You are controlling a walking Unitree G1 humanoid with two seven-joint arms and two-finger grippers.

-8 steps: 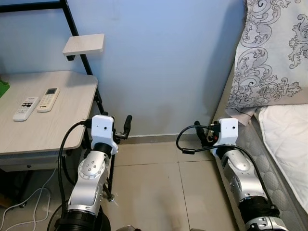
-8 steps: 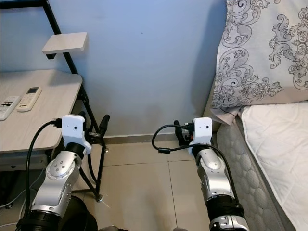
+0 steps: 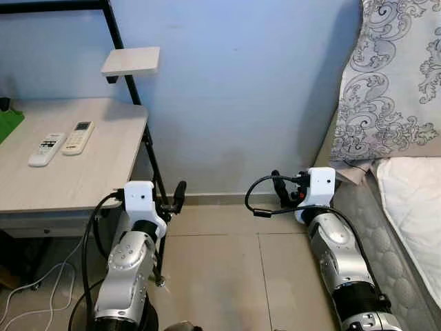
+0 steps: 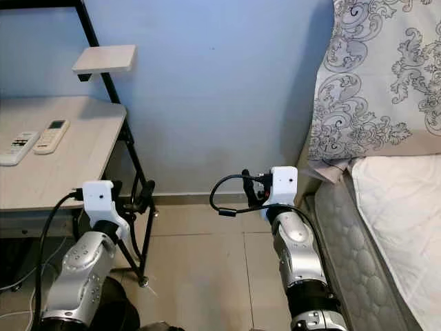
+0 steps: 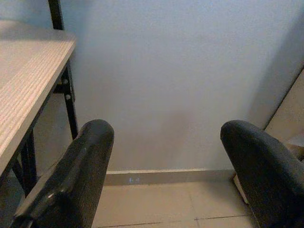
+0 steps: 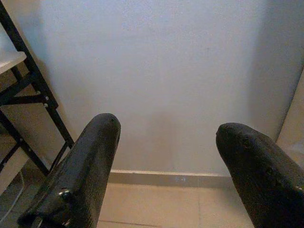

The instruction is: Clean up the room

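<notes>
A pale blue wall (image 3: 241, 89) fills the top and middle of the head views, and a tan tile floor (image 3: 220, 269) runs along the bottom. On the left side stands a light wooden desk (image 3: 76, 179) on a black metal frame (image 3: 148, 148). A small wooden shelf (image 3: 131, 61) sticks out from the frame near the top left.

Two white remotes (image 3: 62, 141) lie side by side on the desk, at the left of the frame, close together. A bit of something green (image 3: 8, 124) peeks in at the far left edge. White cords (image 3: 38, 300) lie on the floor under the desk, in the lower left corner.

On the right side is a bed (image 3: 413, 207) with a white quilted cover. A grey and white pillow (image 3: 393, 76) with swirly patterns leans up in the upper right corner.

The left gripper (image 5: 166, 171) is low in the picture, just beside the desk frame. Its two black fingers are spread wide apart and hold nothing. The right gripper (image 6: 168, 166) is low and near the middle, close to the bed edge. Its fingers are spread wide too, with nothing between them. Both point at the wall and the baseboard (image 3: 213, 198).
</notes>
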